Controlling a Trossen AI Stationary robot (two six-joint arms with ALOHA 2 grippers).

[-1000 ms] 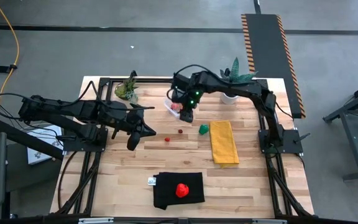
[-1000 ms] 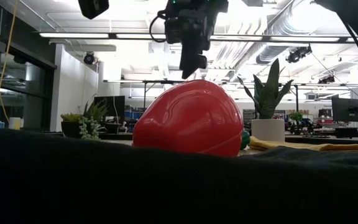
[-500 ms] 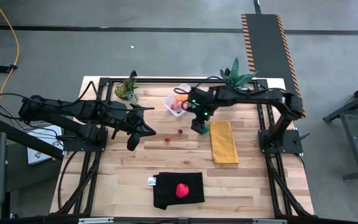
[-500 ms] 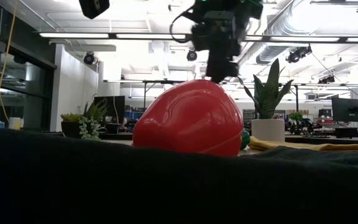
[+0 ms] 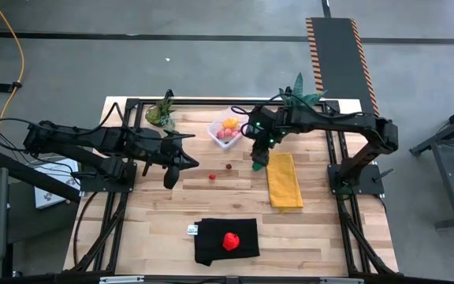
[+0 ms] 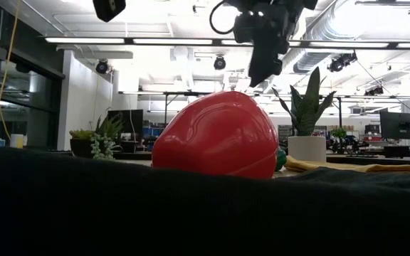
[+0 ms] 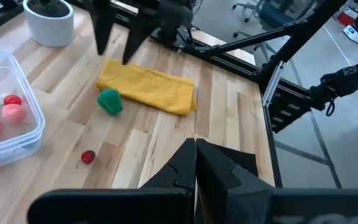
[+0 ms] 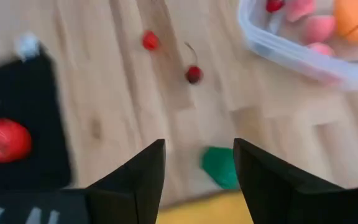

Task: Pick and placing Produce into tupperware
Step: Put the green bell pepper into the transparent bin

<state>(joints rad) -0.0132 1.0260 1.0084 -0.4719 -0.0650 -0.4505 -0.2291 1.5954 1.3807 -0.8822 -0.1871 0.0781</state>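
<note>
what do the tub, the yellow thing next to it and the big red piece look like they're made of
Tub: clear glossy plastic, seemingly; the fruit inside shows through its walls.
Yellow thing: soft matte cloth, probably; it lies folded flat with rumpled edges.
Big red piece: smooth hard plastic, likely; ceiling lights glint off it.

High view straight down over table (image 5: 235,213), low view level behind red strawberry (image 6: 216,135), wrist views share tupperware (image 7: 11,124).

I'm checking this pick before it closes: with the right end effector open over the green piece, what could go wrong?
1. The green piece lies right against the yellow cloth; the right end effector might snag cloth with it.
2. It looks rounded, so closing fingers could squirt it toward the loose cherry.
3. The tupperware sits close; a swing might knock it.
</note>
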